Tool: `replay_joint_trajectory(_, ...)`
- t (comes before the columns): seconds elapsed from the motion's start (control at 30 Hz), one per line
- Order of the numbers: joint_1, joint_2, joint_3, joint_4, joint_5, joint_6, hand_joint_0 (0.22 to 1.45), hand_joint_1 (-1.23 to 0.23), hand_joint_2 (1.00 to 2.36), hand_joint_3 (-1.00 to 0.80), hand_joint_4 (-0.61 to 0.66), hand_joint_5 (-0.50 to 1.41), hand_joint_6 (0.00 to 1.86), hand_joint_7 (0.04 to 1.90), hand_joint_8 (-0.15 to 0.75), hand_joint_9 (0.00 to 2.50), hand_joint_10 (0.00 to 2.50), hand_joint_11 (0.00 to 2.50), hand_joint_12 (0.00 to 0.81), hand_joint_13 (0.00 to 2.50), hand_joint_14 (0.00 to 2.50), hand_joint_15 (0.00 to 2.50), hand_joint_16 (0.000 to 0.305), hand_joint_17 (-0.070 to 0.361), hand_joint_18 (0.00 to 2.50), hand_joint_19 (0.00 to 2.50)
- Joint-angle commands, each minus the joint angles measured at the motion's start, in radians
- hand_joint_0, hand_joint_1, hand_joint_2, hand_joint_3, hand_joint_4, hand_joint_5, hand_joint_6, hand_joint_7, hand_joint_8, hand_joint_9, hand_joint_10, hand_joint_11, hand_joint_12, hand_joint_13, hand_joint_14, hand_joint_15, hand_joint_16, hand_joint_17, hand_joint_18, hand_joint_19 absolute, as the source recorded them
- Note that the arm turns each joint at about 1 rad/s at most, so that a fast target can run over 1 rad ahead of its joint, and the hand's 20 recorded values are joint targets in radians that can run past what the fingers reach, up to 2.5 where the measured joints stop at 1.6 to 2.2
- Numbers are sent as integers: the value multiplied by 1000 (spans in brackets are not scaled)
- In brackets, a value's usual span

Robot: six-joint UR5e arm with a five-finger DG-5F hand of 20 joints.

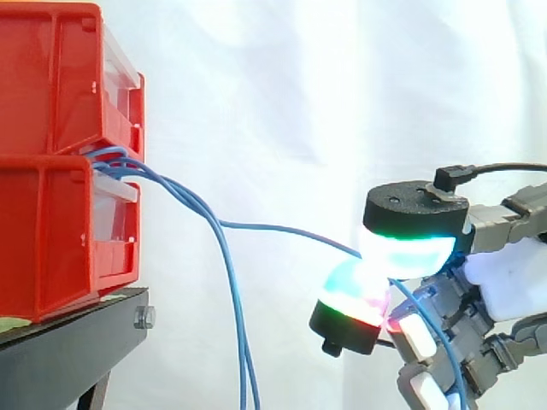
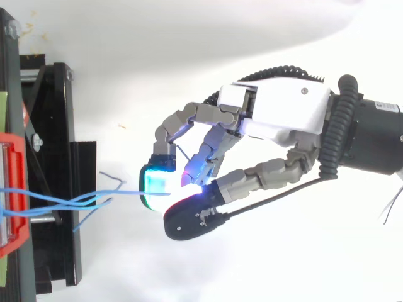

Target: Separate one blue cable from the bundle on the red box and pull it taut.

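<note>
A white curtain [image 1: 299, 102] hangs behind everything. Two red boxes [image 1: 51, 171] sit stacked at the left of the side view, on a black stand [image 1: 77, 329]. The robot hand [image 2: 283, 110] comes in from the right of both views, well apart from the boxes. A bundle of blue cables [image 1: 128, 165] comes out from between the boxes at the left and hangs down to the bottom middle of the side view. One blue cable [image 1: 282, 229] runs apart from the bundle, across the middle of the frame to the hand. The hand is closed on it, squeezing it between two glowing pads [image 1: 406, 252]. The cable looks thin, light and bendy, and maybe a bit slippery, so I think it needs a firm pinch. It bows a little, so it does not look fully tight yet. The spot where the pads hold it now, away from the other cables, seems a good place to grip.
</note>
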Motion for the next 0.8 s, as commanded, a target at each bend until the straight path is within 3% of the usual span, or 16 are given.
replay_joint_trajectory(0.0,0,0,-1,0,0,0,620,-844,1010,-252,24,-57,910,1018,166,1166,16,527,354,949,27,683,43,96,865,578)
replay_joint_trajectory(0.77,0,0,-1,0,0,0,627,-846,1010,-280,21,-62,907,1020,173,1113,16,487,368,927,25,668,44,98,853,579)
